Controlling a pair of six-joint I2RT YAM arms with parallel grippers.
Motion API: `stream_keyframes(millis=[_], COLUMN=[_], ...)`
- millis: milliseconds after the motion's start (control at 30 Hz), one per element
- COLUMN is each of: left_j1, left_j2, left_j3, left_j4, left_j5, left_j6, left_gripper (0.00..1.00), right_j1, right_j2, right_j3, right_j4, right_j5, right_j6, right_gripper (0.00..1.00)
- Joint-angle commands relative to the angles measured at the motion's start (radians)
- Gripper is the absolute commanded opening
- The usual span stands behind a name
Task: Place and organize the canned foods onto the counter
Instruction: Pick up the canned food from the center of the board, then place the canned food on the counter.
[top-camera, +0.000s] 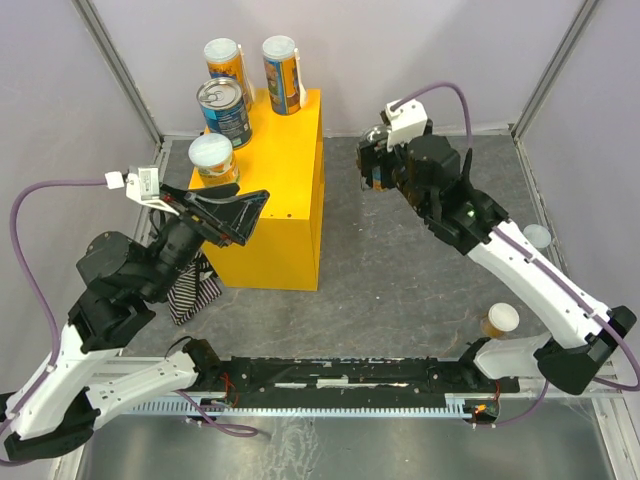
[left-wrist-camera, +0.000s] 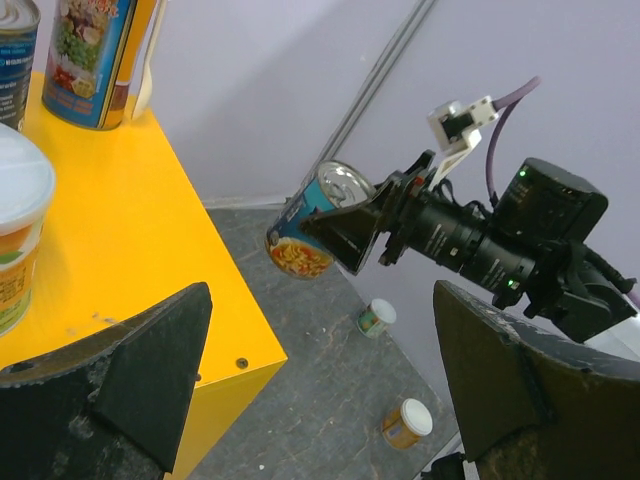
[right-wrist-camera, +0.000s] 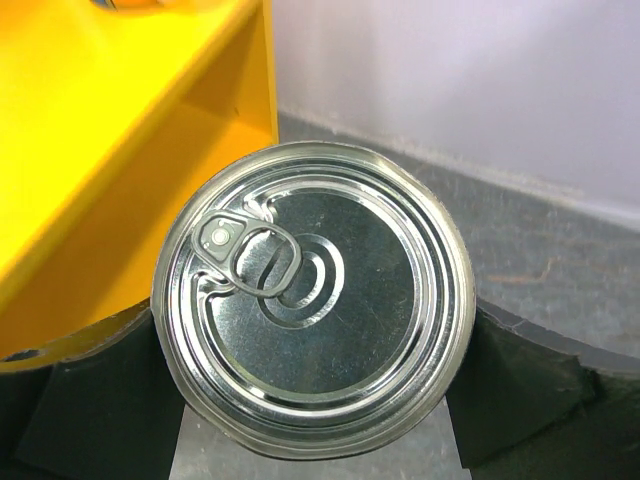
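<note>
The right fingers (right-wrist-camera: 90, 400) pinch a pull-tab can (right-wrist-camera: 315, 300) aloft beside the yellow worktop (top-camera: 285, 230), where four cans (top-camera: 224, 110) stand. The left fingers (left-wrist-camera: 130, 370) hang spread and empty over its near edge.

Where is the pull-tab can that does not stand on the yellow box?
The pull-tab can is gripped in the right claw. In the top view it is just right of the counter, held above the grey table.
</note>
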Motion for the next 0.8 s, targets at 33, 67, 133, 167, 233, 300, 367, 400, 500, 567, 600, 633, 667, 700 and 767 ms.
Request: stream_keyframes(millis=[33, 67, 133, 167, 233, 300, 367, 400, 500, 567, 600, 633, 667, 700, 767], left_j1=[0.002, 0.001, 0.001, 0.001, 0.001, 0.001, 0.001, 0.002, 0.001, 0.001, 0.001, 0.001, 0.001, 0.002, 0.001], left_j2=[0.004, 0.005, 0.01, 0.013, 0.02, 0.023, 0.028, 0.031, 0.036, 0.036, 0.037, 0.035, 0.035, 0.034, 0.033], left_j3=[0.059, 0.067, 0.089, 0.1, 0.117, 0.127, 0.136, 0.141, 0.149, 0.149, 0.149, 0.149, 0.149, 0.15, 0.153], left_j4=[0.055, 0.057, 0.061, 0.061, 0.064, 0.069, 0.075, 0.077, 0.089, 0.099, 0.105, 0.108, 0.111, 0.114, 0.118], left_j5=[0.014, 0.014, 0.014, 0.015, 0.017, 0.02, 0.02, 0.019, 0.014, 0.008, 0.006, 0.003, 0.0, -0.001, -0.007], left_j6=[-0.015, -0.011, -0.002, 0.002, 0.012, 0.02, 0.027, 0.032, 0.046, 0.052, 0.056, 0.06, 0.065, 0.068, 0.076], left_gripper=[0.97, 0.97, 0.97, 0.97, 0.97, 0.98, 0.98, 0.98, 0.98, 0.98, 0.98, 0.98, 0.98, 0.98, 0.98], right_j1=[0.02, 0.023, 0.028, 0.032, 0.037, 0.043, 0.048, 0.051, 0.057, 0.061, 0.064, 0.067, 0.072, 0.074, 0.08], right_j2=[0.027, 0.04, 0.069, 0.086, 0.116, 0.136, 0.162, 0.173, 0.213, 0.244, 0.257, 0.27, 0.28, 0.29, 0.315], right_j3=[0.254, 0.283, 0.341, 0.374, 0.43, 0.468, 0.504, 0.524, 0.593, 0.643, 0.662, 0.676, 0.689, 0.701, 0.736], right_j4=[0.077, 0.073, 0.059, 0.049, 0.039, 0.042, 0.045, 0.045, 0.043, 0.025, 0.021, 0.02, 0.023, 0.026, 0.022], right_j5=[0.007, 0.003, -0.002, -0.006, -0.016, -0.02, -0.026, -0.031, -0.046, -0.06, -0.065, -0.071, -0.075, -0.078, -0.085], right_j6=[-0.039, -0.042, -0.047, -0.05, -0.052, -0.05, -0.046, -0.043, -0.037, -0.032, -0.029, -0.027, -0.025, -0.022, -0.019], right_gripper=[0.14, 0.14, 0.14, 0.14, 0.13, 0.13, 0.12, 0.12, 0.12, 0.12, 0.11, 0.11, 0.11, 0.11, 0.11])
